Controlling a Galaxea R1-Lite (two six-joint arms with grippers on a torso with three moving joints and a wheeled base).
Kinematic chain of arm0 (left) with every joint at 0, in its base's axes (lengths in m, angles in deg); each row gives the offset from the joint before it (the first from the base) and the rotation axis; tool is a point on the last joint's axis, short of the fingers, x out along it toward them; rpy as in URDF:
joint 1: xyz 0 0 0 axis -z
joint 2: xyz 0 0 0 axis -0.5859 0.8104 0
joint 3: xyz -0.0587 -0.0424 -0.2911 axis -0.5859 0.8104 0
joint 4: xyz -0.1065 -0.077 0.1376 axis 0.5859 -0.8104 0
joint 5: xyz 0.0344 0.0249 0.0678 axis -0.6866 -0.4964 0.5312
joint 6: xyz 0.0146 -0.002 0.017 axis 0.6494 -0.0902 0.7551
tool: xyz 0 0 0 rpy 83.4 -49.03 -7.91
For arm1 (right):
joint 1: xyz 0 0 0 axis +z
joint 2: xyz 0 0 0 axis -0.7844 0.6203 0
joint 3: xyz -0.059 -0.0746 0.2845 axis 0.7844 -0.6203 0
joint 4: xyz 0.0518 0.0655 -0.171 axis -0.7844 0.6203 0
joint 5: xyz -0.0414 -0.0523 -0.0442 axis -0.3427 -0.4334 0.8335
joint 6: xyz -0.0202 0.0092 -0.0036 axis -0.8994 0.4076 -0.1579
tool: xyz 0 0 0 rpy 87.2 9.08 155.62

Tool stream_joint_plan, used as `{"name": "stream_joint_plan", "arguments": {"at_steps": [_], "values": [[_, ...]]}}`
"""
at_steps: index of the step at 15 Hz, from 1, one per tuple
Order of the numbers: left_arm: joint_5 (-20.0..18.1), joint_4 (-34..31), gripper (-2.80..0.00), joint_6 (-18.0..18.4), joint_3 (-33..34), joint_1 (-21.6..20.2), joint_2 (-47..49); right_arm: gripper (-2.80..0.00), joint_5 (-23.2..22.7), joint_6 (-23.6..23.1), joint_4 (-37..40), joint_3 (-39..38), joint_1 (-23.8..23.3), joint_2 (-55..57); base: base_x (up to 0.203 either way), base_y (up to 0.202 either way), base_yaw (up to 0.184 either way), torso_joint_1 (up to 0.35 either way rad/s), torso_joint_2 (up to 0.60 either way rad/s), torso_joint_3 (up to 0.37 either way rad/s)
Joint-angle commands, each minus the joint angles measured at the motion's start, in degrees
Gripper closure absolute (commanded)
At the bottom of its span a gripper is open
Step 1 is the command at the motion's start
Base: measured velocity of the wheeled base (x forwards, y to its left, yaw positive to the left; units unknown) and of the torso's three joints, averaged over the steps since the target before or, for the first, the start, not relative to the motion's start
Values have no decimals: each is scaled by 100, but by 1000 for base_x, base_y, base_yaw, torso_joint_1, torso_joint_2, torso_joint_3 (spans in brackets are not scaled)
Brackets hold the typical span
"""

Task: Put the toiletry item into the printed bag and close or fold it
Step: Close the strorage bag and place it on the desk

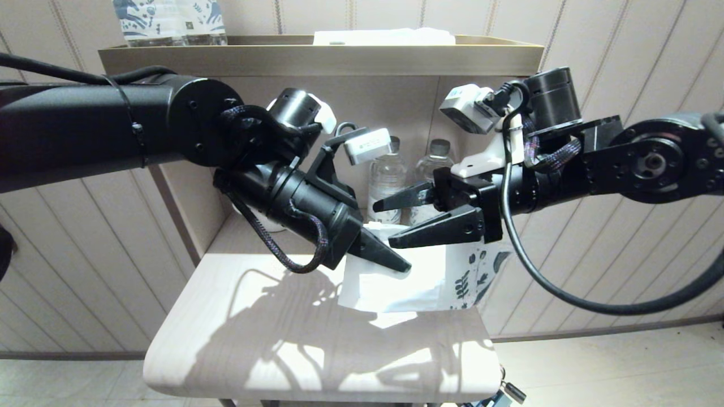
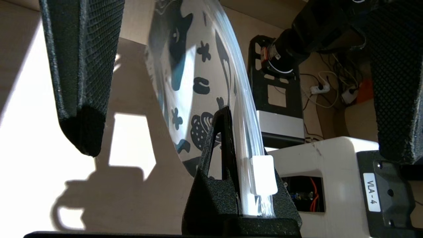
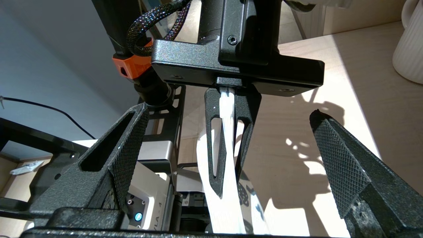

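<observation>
The printed bag (image 1: 452, 277) hangs above the pale wooden table (image 1: 254, 350), white with dark blue leaf print. My left gripper (image 1: 403, 264) is shut on the bag's top edge. In the left wrist view the gripper (image 2: 236, 138) pinches the zip strip right beside the white zip slider (image 2: 264, 175), and the bag (image 2: 191, 82) curves away from it. My right gripper (image 1: 384, 225) is open, its fingers straddling the bag's top and the left fingertips without touching them. In the right wrist view, the right gripper (image 3: 229, 110) shows wide-spread fingers around the bag (image 3: 224, 205). The toothbrush is hidden.
Two clear water bottles (image 1: 387, 175) stand at the back of the table under a wooden shelf (image 1: 317, 56). A white ribbed mug (image 3: 409, 49) sits at the table's back left. Upright blue-and-white printed packs (image 1: 169, 22) stand on the shelf.
</observation>
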Motion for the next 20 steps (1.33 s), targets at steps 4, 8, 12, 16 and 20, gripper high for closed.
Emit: {"name": "stream_joint_plan", "arguments": {"at_steps": [4, 8, 12, 16, 20], "values": [[-29, -30, 0, 14, -1, -7, -20, 0, -33, -10, 6, -12, 10, 5, 0, 0, 0, 0, 0, 0], [-29, -39, 0, 23, 34, -18, -27, -280, -48, 7, 6, -21, 2, 5, 0, 0, 0, 0, 0, 0], [-21, -89, 0, 32, 43, -12, -69, -280, -57, 7, 6, -47, 10, -13, 0, 0, 0, 0, 0, 0], [-21, -135, 0, 32, 17, -20, -104, -280, -57, -1, -44, -47, 2, -9, 0, 0, 0, 0, 0, 0], [-29, -171, 0, 32, 17, -26, -104, -280, -48, -1, -116, 8, 46, 25, 0, 0, 0, 0, 0, 0]]}}
